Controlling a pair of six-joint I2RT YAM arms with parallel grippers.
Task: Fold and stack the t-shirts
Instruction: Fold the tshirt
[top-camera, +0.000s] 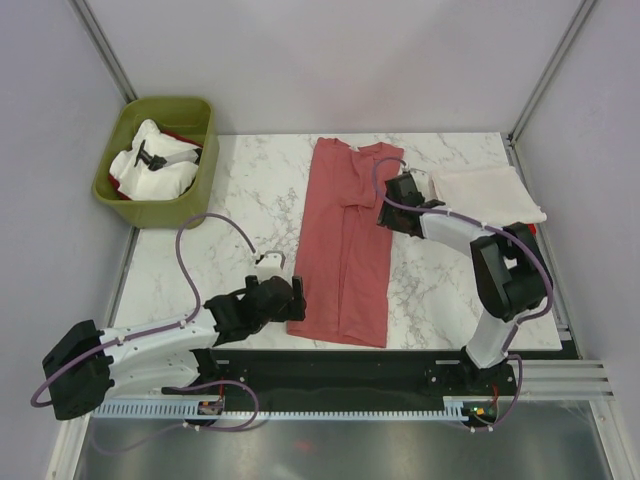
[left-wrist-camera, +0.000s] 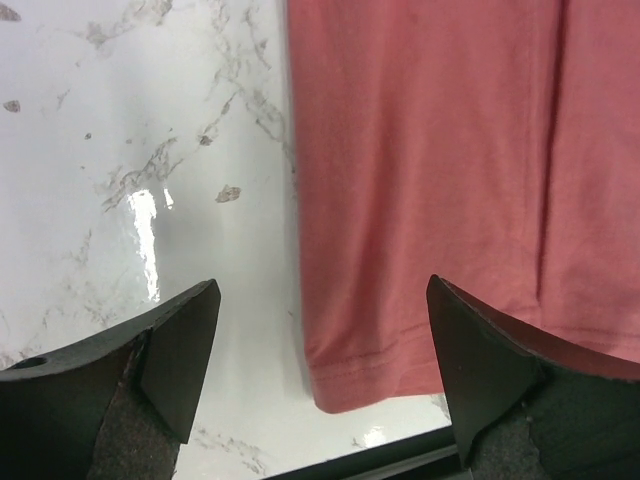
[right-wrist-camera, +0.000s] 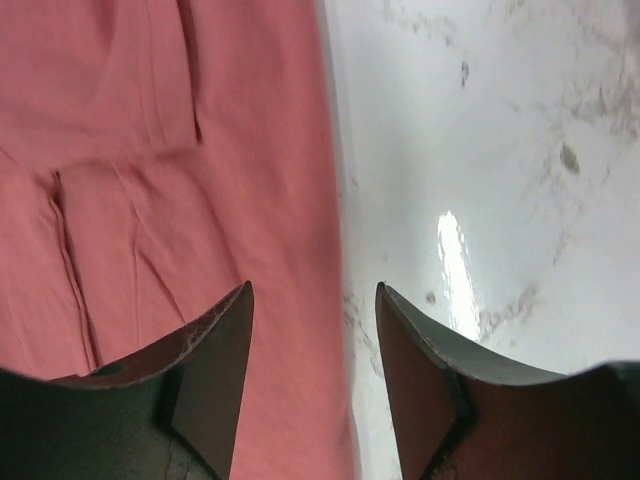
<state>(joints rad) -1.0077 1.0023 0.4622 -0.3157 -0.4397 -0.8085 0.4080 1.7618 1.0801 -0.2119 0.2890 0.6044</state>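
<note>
My left gripper (left-wrist-camera: 320, 300) wide open, right gripper (right-wrist-camera: 315, 300) half open, both empty over edges of the salmon-red t-shirt (top-camera: 345, 250); risk: I pinch one layer only and the fold skews.

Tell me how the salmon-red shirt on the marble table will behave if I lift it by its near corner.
Probably floppy: the salmon-red shirt lies flat with soft creases, so it would likely drape from the left pincer, not hold shape. Its folded-in sides may fall open. On the glossy table it should slide if pushed, probably bunching.
</note>
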